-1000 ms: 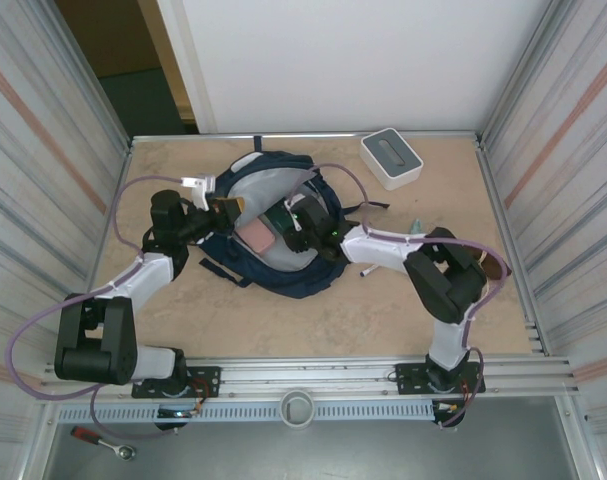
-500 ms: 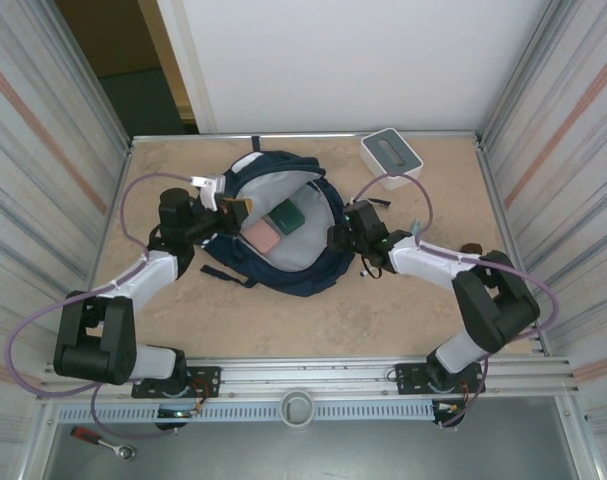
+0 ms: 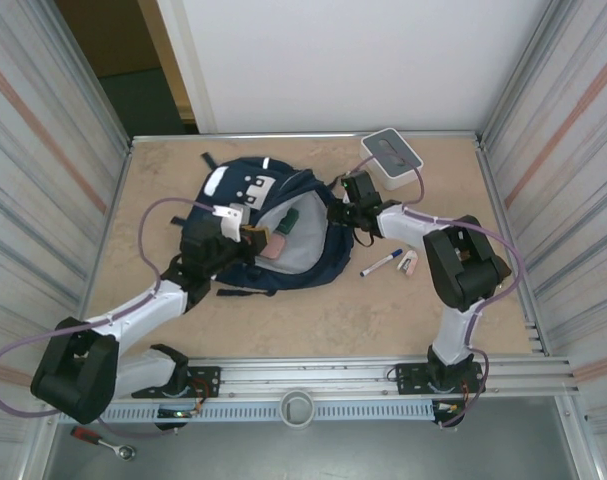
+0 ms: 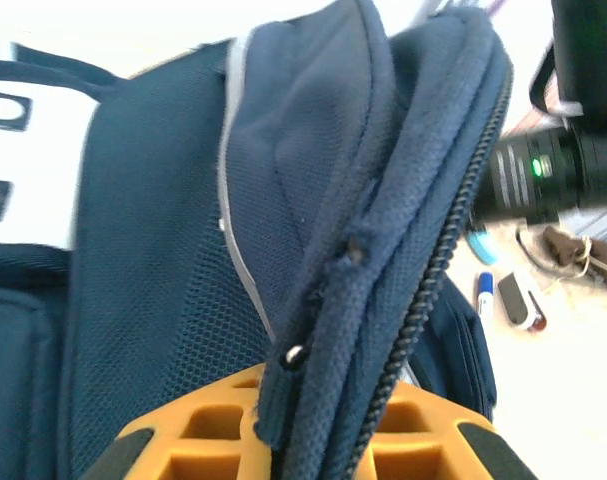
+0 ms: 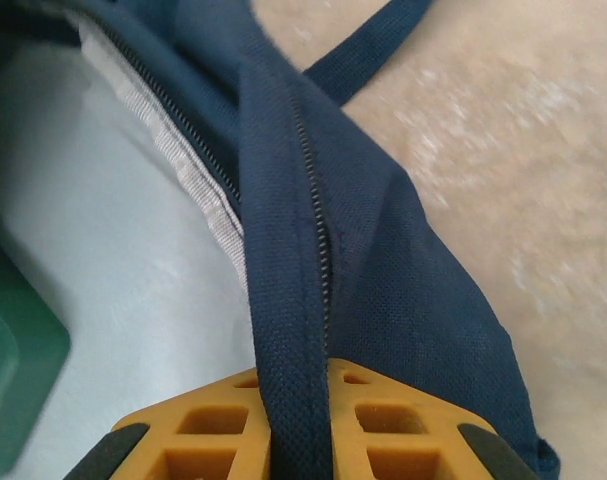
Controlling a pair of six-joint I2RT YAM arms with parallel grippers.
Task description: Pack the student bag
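Pinches the left zipper rim of the student bag [image 3: 308,268], open at the middle of the counter [image 3: 313,310], in the left hand [image 4: 318,440], and clamps the right rim in the right hand [image 5: 293,420]. Seems to be drawing the mouth closed. Next calls for freeing one hand to finish closing the bag.

So the right gripper [image 3: 340,208] has come out of the student bag [image 3: 303,272] and swung to its far right rim, where it's now pinched on the zipper edge. The left gripper [image 3: 245,236] dragged its rim rightward, so the opening's narrower and the white-patched front shows. A marker [image 3: 381,264] got uncovered on the table [image 3: 313,315] too.
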